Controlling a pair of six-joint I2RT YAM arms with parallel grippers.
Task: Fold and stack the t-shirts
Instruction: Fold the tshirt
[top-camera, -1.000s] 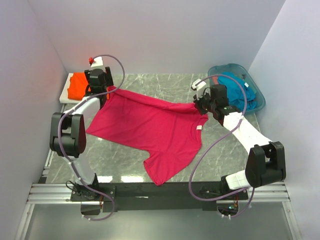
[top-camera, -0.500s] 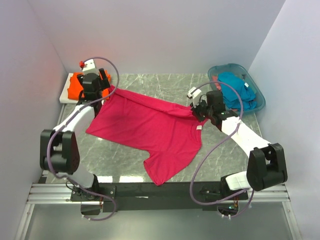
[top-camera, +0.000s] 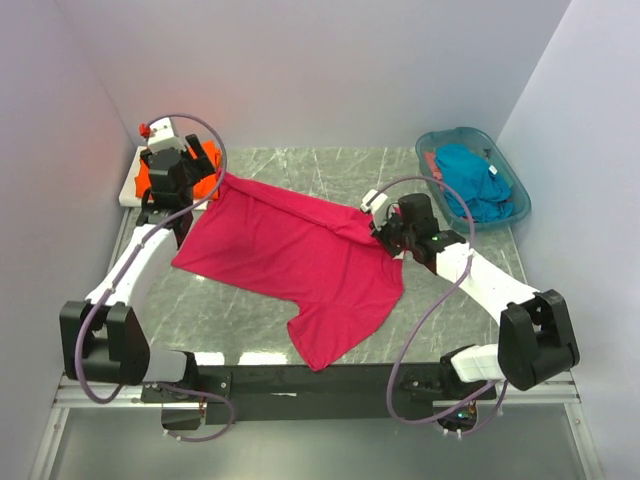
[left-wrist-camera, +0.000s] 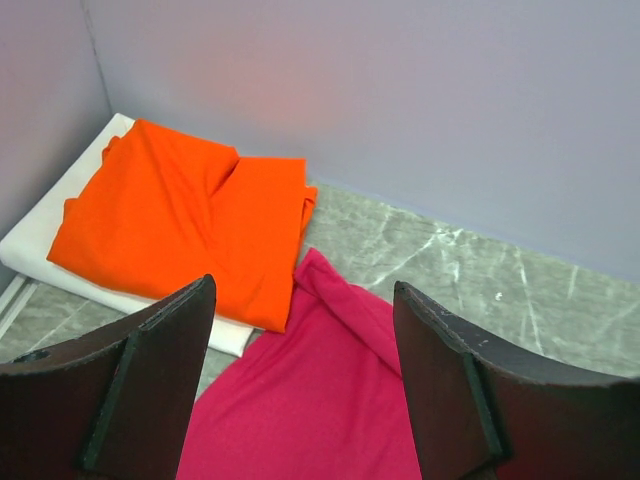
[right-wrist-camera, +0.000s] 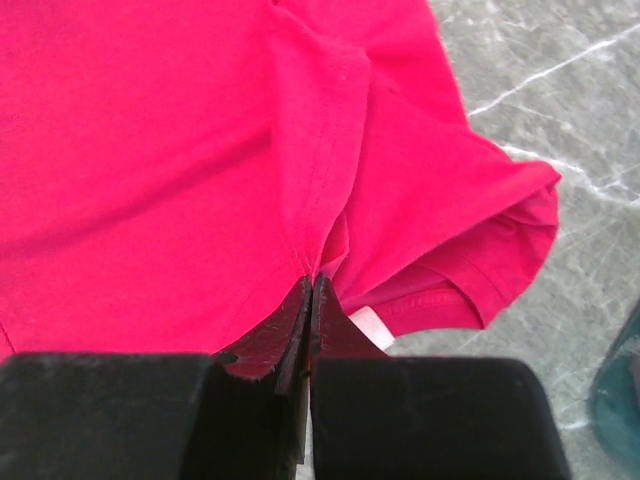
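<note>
On the grey marble table, the red shirt lies spread open across the middle, taking up most of the surface. Its far-left corner points toward the back left and one part hangs to the near edge by the black rail.

At the far right stands a teal plastic basket. A blue shirt is crumpled inside and fills much of it. At the far left a flat white board carries the folded orange shirt, which touches the red shirt's corner.

The left gripper hovers above that corner with its fingers wide apart and nothing between them. The right gripper has its fingers pressed together on a raised fold of the red shirt near the collar, just beside the small white label.

A second ago the right gripper was further right, closer to the basket. It has since travelled left and slightly nearer, drawing the shirt's right end in with it. The left arm has swung outward to the left and its gripper now covers more of the orange shirt in the overhead view. The red shirt's far-left corner has not shifted.

Bare marble shows along the back wall, between the red shirt and the basket, and at the near left. Walls close in the left, far and right sides.
</note>
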